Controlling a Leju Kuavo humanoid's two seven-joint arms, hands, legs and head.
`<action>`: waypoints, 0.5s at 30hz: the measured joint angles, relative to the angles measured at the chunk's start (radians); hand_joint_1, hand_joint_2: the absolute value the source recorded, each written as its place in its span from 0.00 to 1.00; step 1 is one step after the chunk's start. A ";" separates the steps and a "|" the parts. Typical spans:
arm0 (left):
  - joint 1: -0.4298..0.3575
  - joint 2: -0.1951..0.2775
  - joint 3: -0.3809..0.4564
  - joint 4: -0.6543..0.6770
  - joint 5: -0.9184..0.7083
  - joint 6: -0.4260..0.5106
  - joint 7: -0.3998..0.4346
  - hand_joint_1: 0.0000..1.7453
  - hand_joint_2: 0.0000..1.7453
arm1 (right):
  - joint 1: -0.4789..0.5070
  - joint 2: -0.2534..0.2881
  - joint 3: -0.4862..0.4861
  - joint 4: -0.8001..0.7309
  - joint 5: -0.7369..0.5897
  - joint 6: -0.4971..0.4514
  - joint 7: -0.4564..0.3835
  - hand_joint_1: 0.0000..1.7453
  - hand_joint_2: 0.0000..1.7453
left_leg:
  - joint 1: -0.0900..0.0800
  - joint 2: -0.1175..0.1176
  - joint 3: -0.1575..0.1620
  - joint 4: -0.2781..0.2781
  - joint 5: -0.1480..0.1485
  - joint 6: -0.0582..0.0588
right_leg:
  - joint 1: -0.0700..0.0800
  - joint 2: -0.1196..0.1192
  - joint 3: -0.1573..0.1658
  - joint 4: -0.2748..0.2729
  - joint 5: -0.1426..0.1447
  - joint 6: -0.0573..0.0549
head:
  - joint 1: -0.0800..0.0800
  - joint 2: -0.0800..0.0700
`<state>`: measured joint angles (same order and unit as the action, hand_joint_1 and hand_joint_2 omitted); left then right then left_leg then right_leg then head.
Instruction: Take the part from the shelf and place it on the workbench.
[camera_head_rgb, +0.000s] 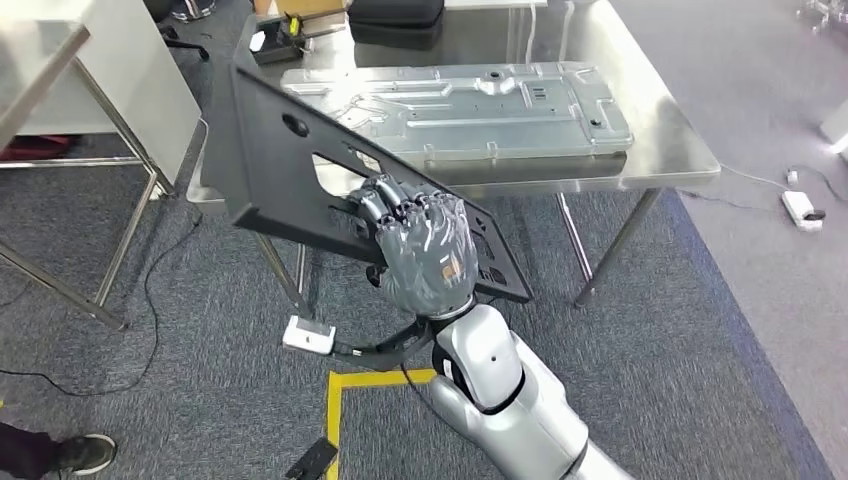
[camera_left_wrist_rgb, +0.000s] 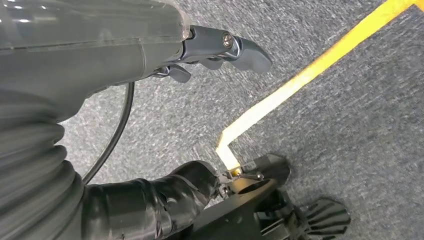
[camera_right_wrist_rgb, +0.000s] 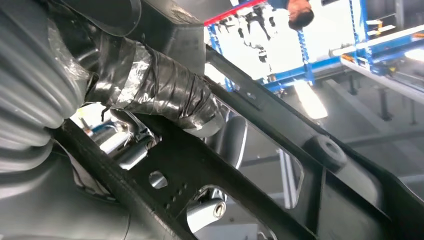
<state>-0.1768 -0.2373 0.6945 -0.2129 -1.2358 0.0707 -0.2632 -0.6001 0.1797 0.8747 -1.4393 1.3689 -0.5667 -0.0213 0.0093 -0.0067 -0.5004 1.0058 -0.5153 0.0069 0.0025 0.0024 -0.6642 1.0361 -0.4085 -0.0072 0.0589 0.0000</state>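
Observation:
The part is a large flat black panel (camera_head_rgb: 270, 160) with cut-outs. It hangs tilted in the air in front of the near left corner of the steel workbench (camera_head_rgb: 670, 130). My right hand (camera_head_rgb: 425, 245) grips it at the middle of its lower long edge, fingers curled over the edge. The right wrist view looks along the panel's underside (camera_right_wrist_rgb: 210, 165) with my taped thumb (camera_right_wrist_rgb: 165, 95) pressed against it. My left hand (camera_left_wrist_rgb: 150, 55) hangs over the grey carpet, its fingers (camera_left_wrist_rgb: 240, 47) held away from the thumb (camera_left_wrist_rgb: 190, 182), holding nothing.
A silver stamped metal plate (camera_head_rgb: 470, 100) covers much of the workbench, with a black case (camera_head_rgb: 395, 20) behind it. A white table on a metal frame (camera_head_rgb: 100, 60) stands left. On the carpet lie yellow tape (camera_head_rgb: 335, 400), a white box (camera_head_rgb: 308, 335) and cables. A person's shoe (camera_head_rgb: 85, 452) is bottom left.

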 joint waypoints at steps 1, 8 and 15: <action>0.000 0.000 -0.001 0.000 0.000 0.000 0.001 0.00 1.00 | 0.000 0.000 0.000 0.000 0.000 0.000 0.000 1.00 1.00 | 0.001 0.001 0.000 0.006 -0.001 -0.005 | -0.002 0.001 0.009 -0.003 0.001 -0.007 | 0.000 0.000; 0.004 0.000 -0.002 0.000 0.000 0.002 0.005 0.00 1.00 | 0.000 0.005 0.000 0.000 0.000 -0.001 0.001 1.00 1.00 | 0.006 0.001 -0.192 0.289 -0.091 -0.029 | -0.008 0.005 0.077 -0.019 -0.045 -0.031 | -0.003 0.000; 0.005 0.002 -0.005 0.000 0.000 0.000 0.006 0.00 1.00 | -0.008 0.013 0.000 -0.001 0.015 -0.003 0.005 1.00 1.00 | 0.000 0.003 -0.139 0.015 0.101 -0.006 | -0.006 0.010 0.136 -0.012 -0.101 -0.002 | -0.004 0.000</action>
<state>-0.1714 -0.2351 0.6898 -0.2129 -1.2362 0.0705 -0.2568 -0.6085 0.1922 0.8750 -1.4407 1.3834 -0.5693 -0.0163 0.0088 -0.0033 -0.6397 1.0203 -0.4139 0.0013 -0.0032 0.0121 -0.5281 1.0237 -0.5099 -0.0090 0.0551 0.0000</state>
